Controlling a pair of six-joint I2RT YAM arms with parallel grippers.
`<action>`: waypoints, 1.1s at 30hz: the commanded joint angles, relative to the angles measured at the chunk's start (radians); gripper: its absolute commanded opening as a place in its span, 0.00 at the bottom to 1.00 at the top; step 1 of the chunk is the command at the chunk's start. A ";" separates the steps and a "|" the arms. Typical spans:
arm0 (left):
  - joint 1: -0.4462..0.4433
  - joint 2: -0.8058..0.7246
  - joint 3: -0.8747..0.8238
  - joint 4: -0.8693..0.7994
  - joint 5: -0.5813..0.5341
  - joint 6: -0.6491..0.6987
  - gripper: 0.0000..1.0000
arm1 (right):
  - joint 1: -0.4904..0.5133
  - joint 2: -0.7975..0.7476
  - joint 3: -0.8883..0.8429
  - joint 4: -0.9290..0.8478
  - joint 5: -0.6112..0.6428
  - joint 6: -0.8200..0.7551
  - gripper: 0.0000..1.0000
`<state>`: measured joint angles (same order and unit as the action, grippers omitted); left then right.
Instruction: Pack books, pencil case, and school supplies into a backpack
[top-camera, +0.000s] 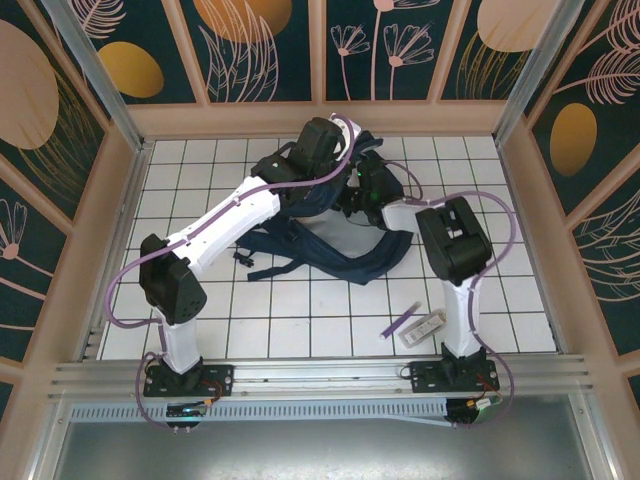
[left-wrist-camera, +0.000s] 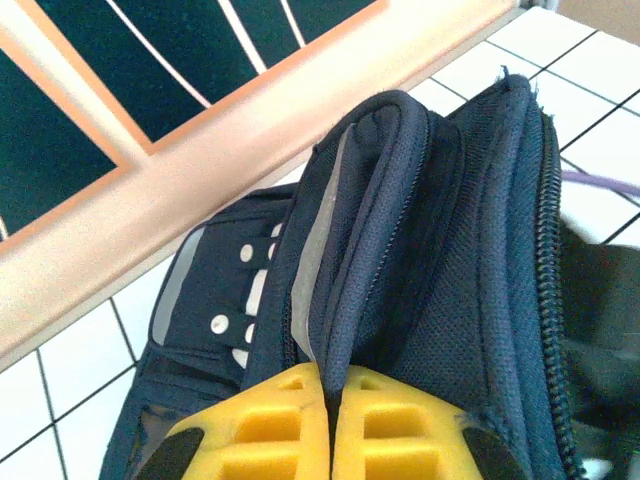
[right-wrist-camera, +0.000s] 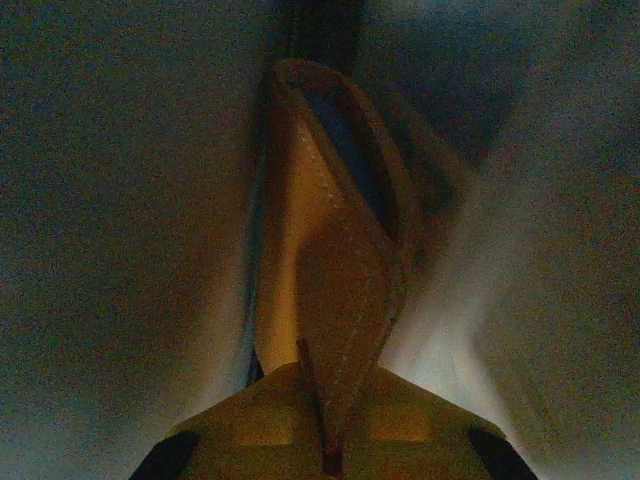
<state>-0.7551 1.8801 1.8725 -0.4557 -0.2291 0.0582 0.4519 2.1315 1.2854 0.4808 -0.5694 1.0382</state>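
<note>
The navy backpack (top-camera: 352, 262) lies at the back middle of the table, straps spread toward me. My left gripper (left-wrist-camera: 332, 385) is shut on a fold of the backpack's (left-wrist-camera: 450, 260) zippered rim and holds it up. My right gripper (right-wrist-camera: 330, 440) is down in the dark inside of the bag, shut on an orange-brown stitched pouch (right-wrist-camera: 340, 260) that looks like the pencil case. A slim purple pen (top-camera: 402, 321) and a clear stationery pack (top-camera: 429, 323) lie on the tiles near the right arm's base. The books are hidden.
The wooden back wall (left-wrist-camera: 150, 210) runs close behind the backpack. A pale grey reflective strip (left-wrist-camera: 318, 240) runs along the pinched fold. Loose dark straps (top-camera: 262, 243) trail left of the bag on the white tiles.
</note>
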 joint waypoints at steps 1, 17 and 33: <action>-0.006 -0.099 0.018 0.199 0.044 -0.041 0.00 | -0.004 0.074 0.116 0.083 0.099 0.054 0.05; 0.037 -0.103 -0.100 0.236 0.067 -0.015 0.00 | -0.089 -0.168 -0.061 -0.197 0.153 0.118 0.54; 0.088 -0.224 -0.395 0.432 0.396 -0.094 0.62 | -0.529 -0.750 -0.402 -0.712 0.129 -0.290 0.56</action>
<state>-0.6933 1.7340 1.5253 -0.1703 0.1097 0.0105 -0.0051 1.4158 0.9119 -0.0795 -0.4534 0.8829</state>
